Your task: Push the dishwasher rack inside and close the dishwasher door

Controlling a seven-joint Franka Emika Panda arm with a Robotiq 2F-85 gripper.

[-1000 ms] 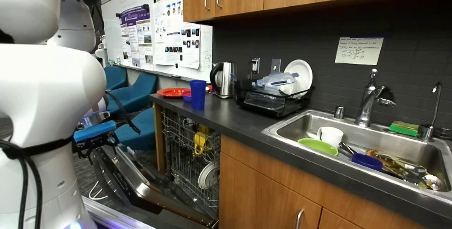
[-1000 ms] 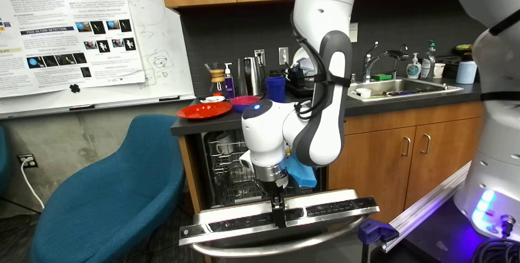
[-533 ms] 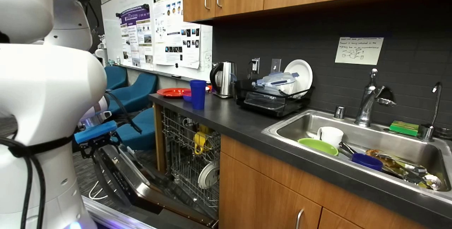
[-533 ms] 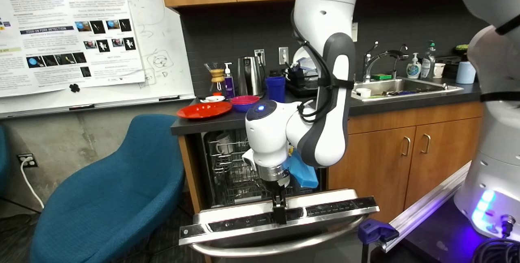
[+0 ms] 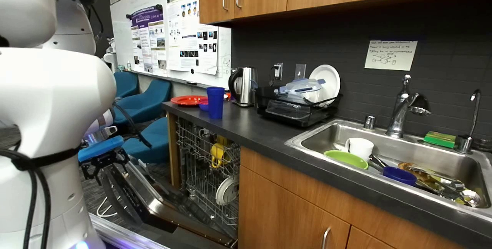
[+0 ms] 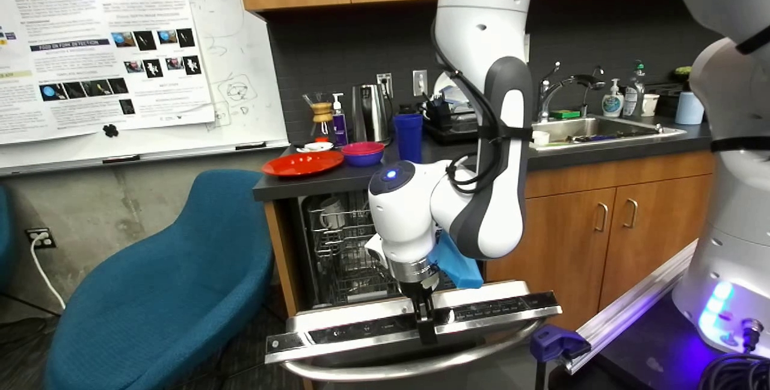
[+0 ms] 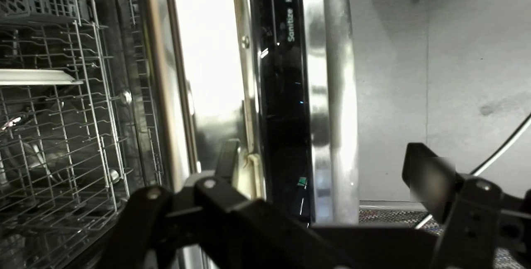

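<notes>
The dishwasher door is partly open and tilted outward. Its steel inner face, black control strip and bar handle show in the wrist view. It also shows in an exterior view. The dishwasher rack, grey wire with a white plate, is inside the cabinet; it also shows in the wrist view. My gripper is open and empty. Its fingers are spread to either side of the door's control strip and handle; contact cannot be told. In an exterior view the gripper covers part of the strip.
An upper wire rack holds a yellow mug. A blue chair stands beside the dishwasher. The counter edge is above the door, with a red plate on it. A purple clamp is near the handle's end.
In an exterior view my hand has moved slightly right and a little down along the door's top edge. The arm above it has shifted too. The door and racks have not visibly moved.
</notes>
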